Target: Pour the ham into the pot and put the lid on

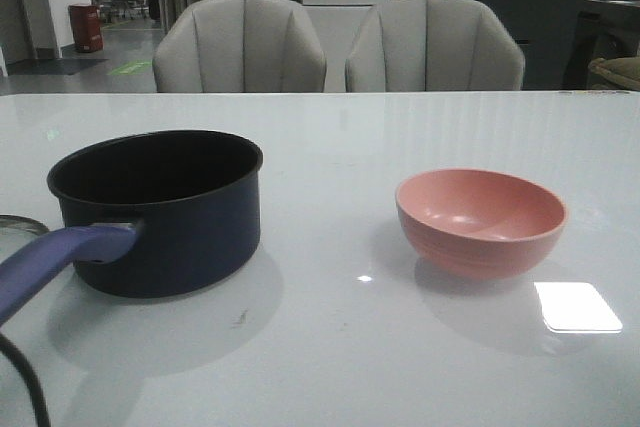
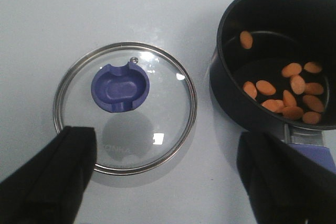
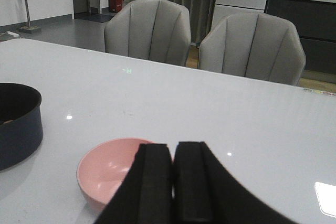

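In the front view, the round glass steel-rimmed lid (image 1: 20, 224) is mostly cut off at the edge, and the dark navy saucepan's (image 1: 165, 217) wall hides its contents.

Glossy white table (image 1: 330, 137): carries pot (image 1: 160, 212), lid (image 2: 125, 107) flat just beside it, pink bowl (image 1: 480, 220) well apart.

ham (image 2: 286, 93) in pot (image 1: 160, 212) | lid (image 2: 125, 107) left beside pot | bowl (image 1: 480, 219) right, well apart
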Robot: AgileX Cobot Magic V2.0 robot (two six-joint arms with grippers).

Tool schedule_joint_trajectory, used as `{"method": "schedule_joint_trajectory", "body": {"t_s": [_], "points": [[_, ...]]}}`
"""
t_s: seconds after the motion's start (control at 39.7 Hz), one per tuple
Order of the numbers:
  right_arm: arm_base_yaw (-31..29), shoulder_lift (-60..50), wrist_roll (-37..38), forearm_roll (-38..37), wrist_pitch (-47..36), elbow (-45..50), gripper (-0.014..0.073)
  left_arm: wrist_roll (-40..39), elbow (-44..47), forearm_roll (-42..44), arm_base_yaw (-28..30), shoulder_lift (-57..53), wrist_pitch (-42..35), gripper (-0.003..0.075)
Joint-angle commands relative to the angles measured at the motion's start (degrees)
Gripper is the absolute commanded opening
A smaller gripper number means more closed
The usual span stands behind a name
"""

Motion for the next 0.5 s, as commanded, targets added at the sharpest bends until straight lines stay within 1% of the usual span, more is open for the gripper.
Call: {"method": "schedule_joint_trajectory", "body": {"t_s": [0.0,0.05,0.15,0.23,0.33,0.43,0.48], "points": [[-0.1,0.4,-0.6,-0.6,-4.3,-1.7,0.0149,-0.8,-5.0,1.9,0.1,4.6,-0.4,0.0587],[-0.1,0.4,-0.6,-0.6,-4.3,-1.7,0.0149,-0.8,-6.5,2.3,0.7,6.8,0.6,0.0587],[-0.1,0.4,-0.6,-0.6,-4.3,-1.7,0.0149,-0.1,-8.8,0.7,3.9,9.9,2.5,0.0585],[-0.1,0.4,-0.6,-0.6,-4.3,-1.7,0.0149,4.3,-10.3,-3.3,7.5,12.0,3.4,0.0585],[-0.1,0.4,-0.6,-0.6,-4.3,-1.7,0.0149,12.3,-12.1,-11.6,12.8,15.0,3.7,0.0585],[-0.1,0.4,-0.6,-0.6,-4.3,-1.7,0.0149,18.8,-14.8,-19.6,18.2,19.9,7.1,0.0585],[-0.1,0.4,-0.6,-0.6,-4.3,-1.7,0.0149,21.1,-16.2,-22.2,20.1,22.0,8.2,0.0585]]}}
